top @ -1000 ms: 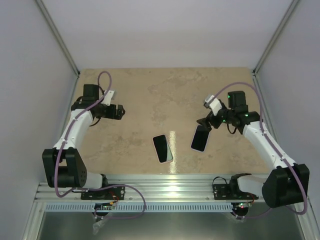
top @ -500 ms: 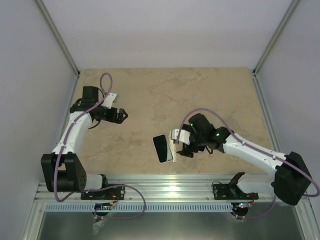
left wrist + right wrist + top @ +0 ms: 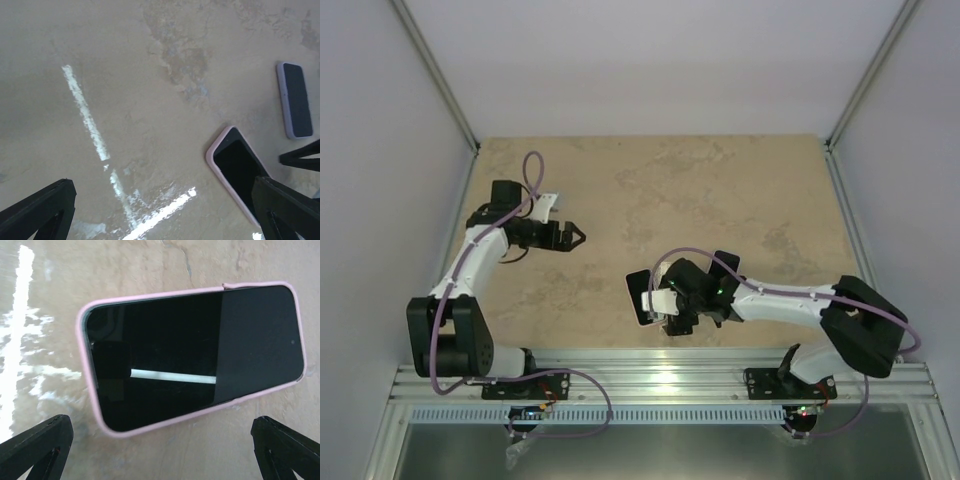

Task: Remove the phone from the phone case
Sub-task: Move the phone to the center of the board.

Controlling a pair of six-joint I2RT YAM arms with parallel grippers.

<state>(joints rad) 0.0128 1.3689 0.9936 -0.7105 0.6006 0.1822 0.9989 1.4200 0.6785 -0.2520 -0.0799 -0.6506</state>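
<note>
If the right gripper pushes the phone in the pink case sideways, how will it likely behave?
The phone in the pink case lies flat on the table, so it will probably slide or turn, not tip. Its glossy screen reflects a light strip, so a grip may slip there. The pink rim looks softer and may flex.

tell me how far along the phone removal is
Nothing looks done: the phone sits in its pink case, flat on the table. In hand: the right end effector hovers open above it. To do: gripping it and separating phone from case; the left end effector is open, off to the side.
</note>
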